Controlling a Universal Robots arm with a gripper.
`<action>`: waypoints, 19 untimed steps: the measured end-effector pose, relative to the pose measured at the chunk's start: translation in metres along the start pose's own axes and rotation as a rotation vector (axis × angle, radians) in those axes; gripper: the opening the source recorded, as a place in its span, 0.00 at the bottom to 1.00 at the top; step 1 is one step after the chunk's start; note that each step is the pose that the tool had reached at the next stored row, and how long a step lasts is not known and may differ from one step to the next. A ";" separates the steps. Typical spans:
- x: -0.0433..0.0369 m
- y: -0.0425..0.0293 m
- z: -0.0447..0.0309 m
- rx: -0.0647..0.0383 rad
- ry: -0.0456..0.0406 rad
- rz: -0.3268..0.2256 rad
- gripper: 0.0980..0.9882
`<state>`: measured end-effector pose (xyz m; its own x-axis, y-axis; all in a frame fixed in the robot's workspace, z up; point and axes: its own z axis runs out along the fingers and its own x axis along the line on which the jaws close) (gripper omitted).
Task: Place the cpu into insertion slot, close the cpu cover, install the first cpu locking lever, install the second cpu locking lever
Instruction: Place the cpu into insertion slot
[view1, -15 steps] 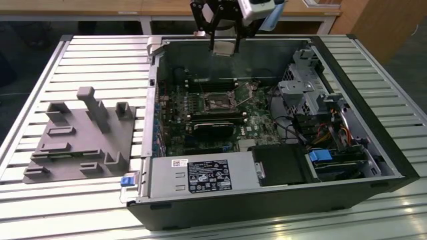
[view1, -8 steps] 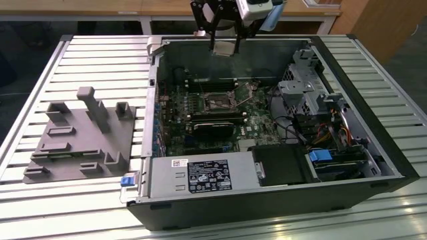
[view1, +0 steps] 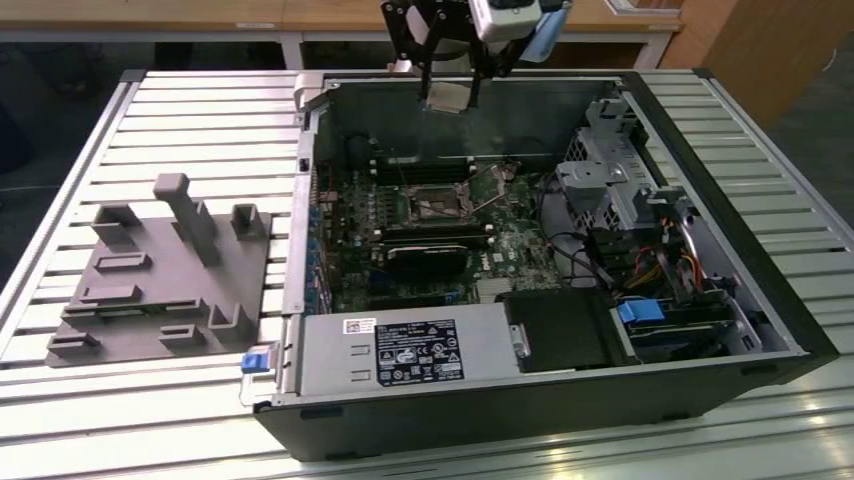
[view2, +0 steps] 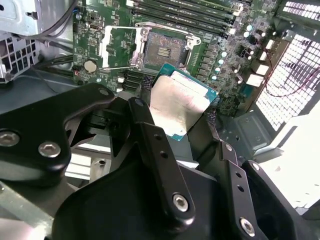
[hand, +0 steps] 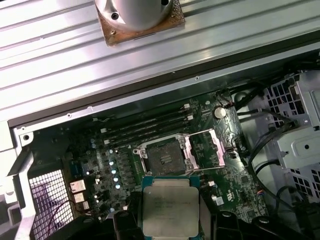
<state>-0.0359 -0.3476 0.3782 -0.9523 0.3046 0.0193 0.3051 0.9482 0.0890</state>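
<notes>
My gripper (view1: 450, 92) hangs above the back of the open computer case, shut on the cpu (view1: 450, 97), a flat silver-topped square chip. In both wrist views the cpu (view2: 182, 102) (hand: 170, 205) sits between the black fingers (view2: 145, 130), held well above the green motherboard (hand: 100, 170). The insertion slot (hand: 162, 156) (view2: 165, 50) (view1: 434, 206) lies open below with its dark centre bare. The cpu cover (hand: 205, 149) (view2: 117, 47), a silver frame with a square window, is flipped back flat beside the slot.
A grey fixture plate (view1: 160, 270) with upright blocks lies on the slatted table at the exterior view's left. Inside the case are a black block (view1: 427, 245) in front of the slot, a power supply (view1: 400, 350), a metal drive cage (view1: 614, 180) and cables (view1: 667, 265).
</notes>
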 end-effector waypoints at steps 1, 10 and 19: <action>0.0000 0.0000 0.0000 0.000 -0.0005 0.005 0.50; 0.0000 0.0000 0.0003 -0.001 -0.0049 0.054 0.50; 0.0000 -0.0001 0.0005 -0.002 -0.0090 0.100 0.50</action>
<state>-0.0359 -0.3476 0.3777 -0.9170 0.3985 0.0193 0.3986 0.9128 0.0890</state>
